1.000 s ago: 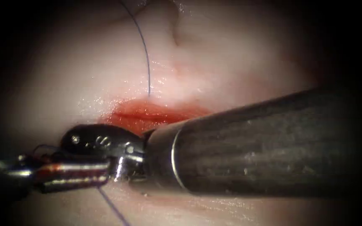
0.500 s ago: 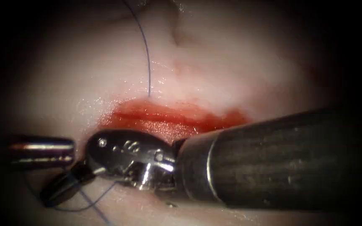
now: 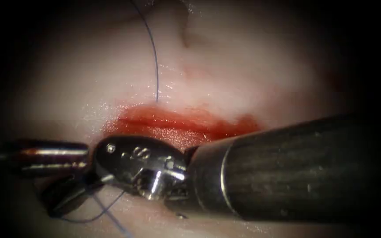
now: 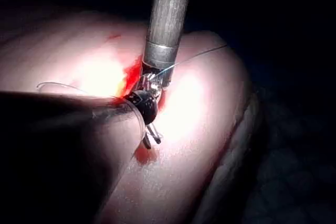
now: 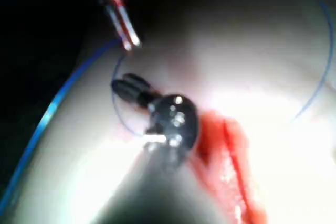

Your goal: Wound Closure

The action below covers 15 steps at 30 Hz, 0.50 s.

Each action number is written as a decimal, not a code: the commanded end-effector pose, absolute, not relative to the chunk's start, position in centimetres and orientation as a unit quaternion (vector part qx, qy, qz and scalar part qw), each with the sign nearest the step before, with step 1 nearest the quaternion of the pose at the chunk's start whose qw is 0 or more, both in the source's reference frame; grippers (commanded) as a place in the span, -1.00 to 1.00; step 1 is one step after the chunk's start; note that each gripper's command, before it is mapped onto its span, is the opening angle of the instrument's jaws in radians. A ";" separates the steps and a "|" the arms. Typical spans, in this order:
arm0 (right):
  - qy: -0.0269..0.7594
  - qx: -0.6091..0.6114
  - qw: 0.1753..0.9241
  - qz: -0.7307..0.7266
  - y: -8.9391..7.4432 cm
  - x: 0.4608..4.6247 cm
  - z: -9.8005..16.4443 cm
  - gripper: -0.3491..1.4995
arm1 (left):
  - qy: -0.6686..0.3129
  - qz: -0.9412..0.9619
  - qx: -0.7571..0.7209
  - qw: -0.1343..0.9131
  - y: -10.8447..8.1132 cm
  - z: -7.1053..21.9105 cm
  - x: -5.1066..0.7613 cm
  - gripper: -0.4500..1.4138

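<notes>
The cut (image 3: 177, 125) lies across the tissue (image 3: 225, 75), wet with red fluid. A blue thread (image 3: 155, 66) comes down from the top and enters the tissue at the cut's upper edge. My right tool's jaws (image 3: 60, 200) point down and left below the cut's left end; they look shut, with a loop of thread (image 3: 98, 213) around them. My left tool (image 3: 84, 156) lies just above them, jaws shut. In the right wrist view the left tool's tip (image 5: 131, 41) pinches the thread (image 5: 52, 111), and the loop circles the right jaws (image 5: 119, 85).
The right tool's thick shaft (image 3: 296, 167) crosses in front of the tissue below the cut. In the left wrist view that shaft (image 4: 168, 19) stands over the cut, with the left tool's jaws (image 4: 149, 141) close by and the tissue's edge (image 4: 247, 129) beyond.
The right tool drew back to the right, uncovering more of the cut, and its jaws swung down-left off the left tool. A thread loop now hangs around them. The left tool edged right.
</notes>
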<state>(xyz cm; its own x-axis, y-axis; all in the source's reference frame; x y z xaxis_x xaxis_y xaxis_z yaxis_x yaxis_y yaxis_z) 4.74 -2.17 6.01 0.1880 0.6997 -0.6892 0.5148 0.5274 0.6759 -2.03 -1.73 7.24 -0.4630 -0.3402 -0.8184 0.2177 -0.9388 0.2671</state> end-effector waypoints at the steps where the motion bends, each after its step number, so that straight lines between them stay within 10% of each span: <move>1: 0.633 0.482 0.601 0.077 -2.2 4.75 6.0 -0.18 | -0.061 -0.854 0.490 0.162 -1.8 7.3 -2.10 -1.00; 15: 0.647 0.449 0.604 0.124 -1.8 3.70 5.6 -0.04 | -0.059 -0.842 0.531 0.081 -1.0 7.5 -2.53 -1.00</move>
<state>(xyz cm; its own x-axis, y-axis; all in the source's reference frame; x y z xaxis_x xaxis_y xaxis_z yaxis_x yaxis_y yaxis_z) 3.66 -1.77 5.55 0.1292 0.7279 -0.6734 0.4253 0.5728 0.7007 -2.49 -0.98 7.48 -0.4235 -0.1959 -0.8845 0.0692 -0.9805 0.1840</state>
